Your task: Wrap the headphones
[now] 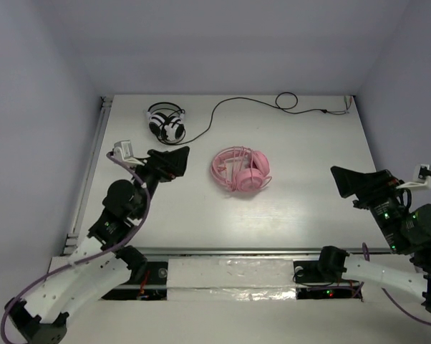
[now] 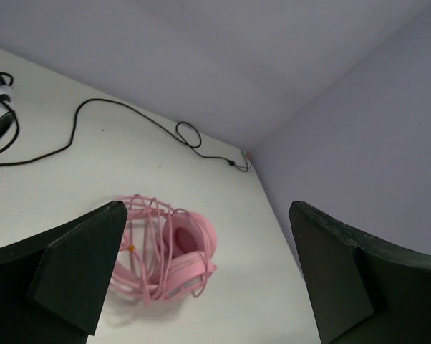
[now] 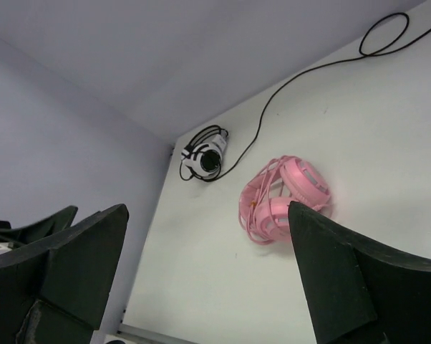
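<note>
The pink headphones [image 1: 240, 170] lie on the white table [image 1: 308, 143] near its middle, with their thin pink cable wound in loops around the headband and earcups. Neither gripper touches them. My left gripper [image 1: 180, 163] hovers open to their left, and in the left wrist view the headphones [image 2: 176, 254] sit on the table beyond its spread fingers [image 2: 207, 229]. My right gripper [image 1: 342, 188] stands open well to the right of them. Seen from the right wrist, the headphones [image 3: 283, 201] lie beyond that gripper's [image 3: 207, 215] wide-apart jaws.
Smaller black-and-white headphones [image 1: 167, 123] rest at the back left, and their black cable [image 1: 230, 104] runs along the back edge to the far right corner. Pale walls close in the table at the back and on both sides.
</note>
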Controlling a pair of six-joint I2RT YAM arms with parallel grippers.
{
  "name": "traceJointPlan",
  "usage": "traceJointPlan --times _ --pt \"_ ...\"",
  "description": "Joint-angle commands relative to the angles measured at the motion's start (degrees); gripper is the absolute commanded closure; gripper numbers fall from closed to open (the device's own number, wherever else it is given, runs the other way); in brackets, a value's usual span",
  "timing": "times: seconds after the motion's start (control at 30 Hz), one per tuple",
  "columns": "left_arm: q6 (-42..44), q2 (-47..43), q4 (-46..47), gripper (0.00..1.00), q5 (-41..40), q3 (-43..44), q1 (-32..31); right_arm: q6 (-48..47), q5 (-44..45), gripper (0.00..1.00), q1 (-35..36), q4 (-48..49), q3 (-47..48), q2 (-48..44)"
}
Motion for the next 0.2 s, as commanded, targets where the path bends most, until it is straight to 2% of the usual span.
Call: traceJointPlan --times 0.0,0.17 --pt "3.46 -4.78 -11.9 0.01 1.43 2.11 -0.28 0.1 2.14 0.0 -0.08 -3.94 0.46 -1.75" --pt "5.31 -8.22 -14.55 0.01 3.63 0.62 -0.28 0.62 1.35 0.0 -0.08 -1.39 -3.94 -3.69"
